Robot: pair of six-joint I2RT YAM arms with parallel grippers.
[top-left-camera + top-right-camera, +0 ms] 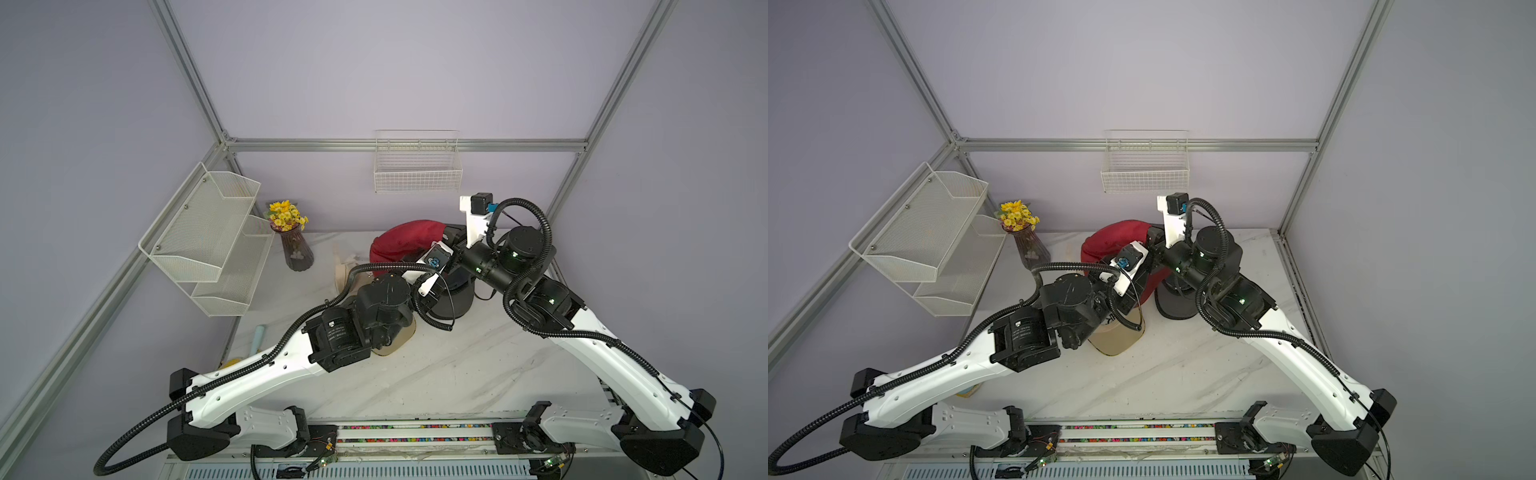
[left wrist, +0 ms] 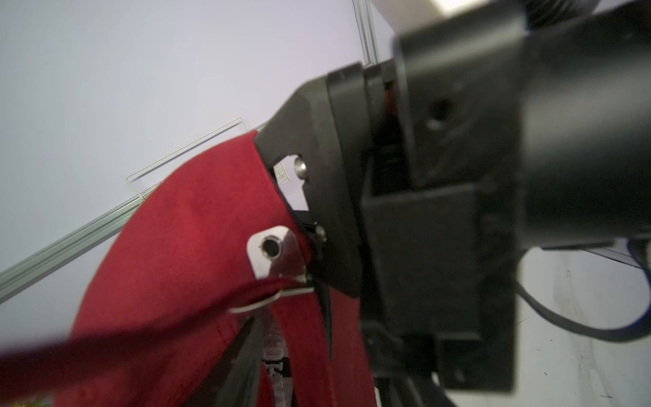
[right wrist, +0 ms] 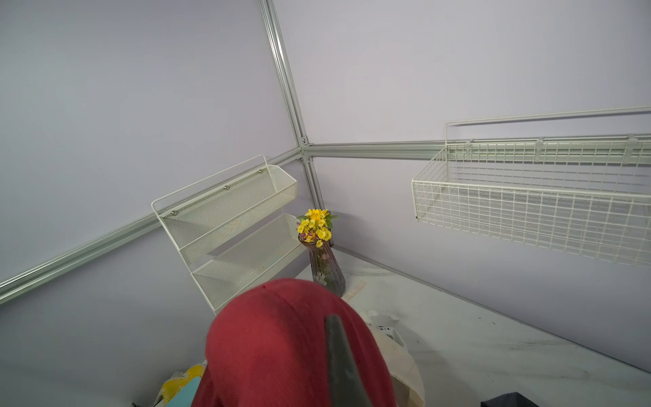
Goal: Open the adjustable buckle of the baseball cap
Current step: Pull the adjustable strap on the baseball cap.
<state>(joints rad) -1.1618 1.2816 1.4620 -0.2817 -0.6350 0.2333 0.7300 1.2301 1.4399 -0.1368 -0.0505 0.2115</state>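
A: Starting at the left, what do we have?
B: We see a mesh rack [image 1: 208,232] on the left wall and a vase of yellow flowers [image 1: 297,249] at the worktop's [image 1: 457,374] rear left corner. Near the worktop's middle, half under the left arm [image 1: 934,374], lies a tan brim [image 1: 1117,338].
A: And where do we find the baseball cap [image 1: 399,239]?
B: Up off the worktop, over its rear half near the middle, in both top views. In the left wrist view we see its red strap [image 2: 141,331] running through the silver buckle [image 2: 296,291].
A: The left jaws?
B: They stand about half open, but we cannot tell whether they hold anything; they are hidden.
A: And to the right?
B: A black cap [image 1: 1177,305] sits on the worktop, and the right jaws are closed tight on the baseball cap's fabric edge.
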